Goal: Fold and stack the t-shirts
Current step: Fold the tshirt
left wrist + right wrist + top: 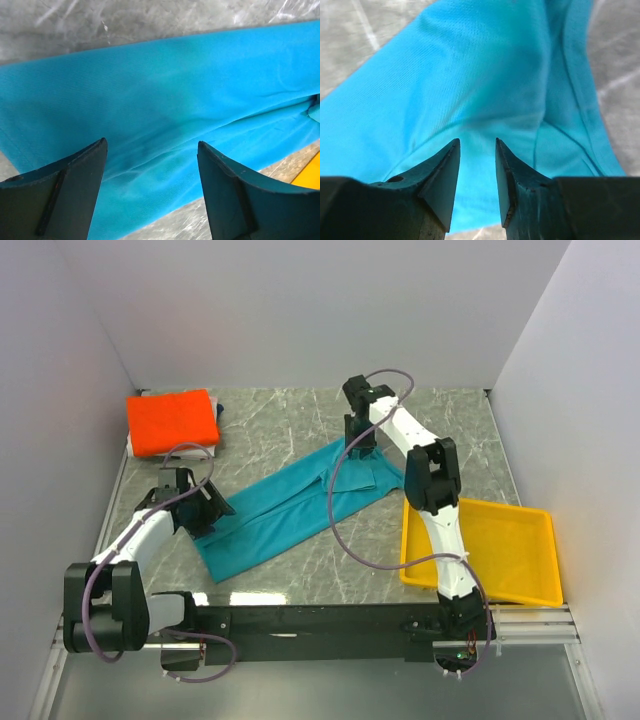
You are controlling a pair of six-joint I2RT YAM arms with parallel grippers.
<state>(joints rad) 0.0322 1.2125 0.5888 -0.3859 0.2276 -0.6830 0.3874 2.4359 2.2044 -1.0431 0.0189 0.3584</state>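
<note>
A turquoise t-shirt [290, 505] lies folded into a long strip running diagonally across the marble table, from front left to back right. My left gripper [213, 508] is open just above its front-left end; the left wrist view shows the cloth [165, 100] between and beyond the spread fingers [70, 185]. My right gripper [358, 452] is open over the shirt's far right end, where the cloth [485, 75] is bunched in folds. A folded orange t-shirt [172, 421] lies at the back left on top of other folded clothes.
A yellow tray [500, 550] sits at the front right, beside the right arm; its corner shows in the left wrist view [310, 175]. White walls close the table on three sides. A dark garment edge [218, 412] shows under the orange shirt.
</note>
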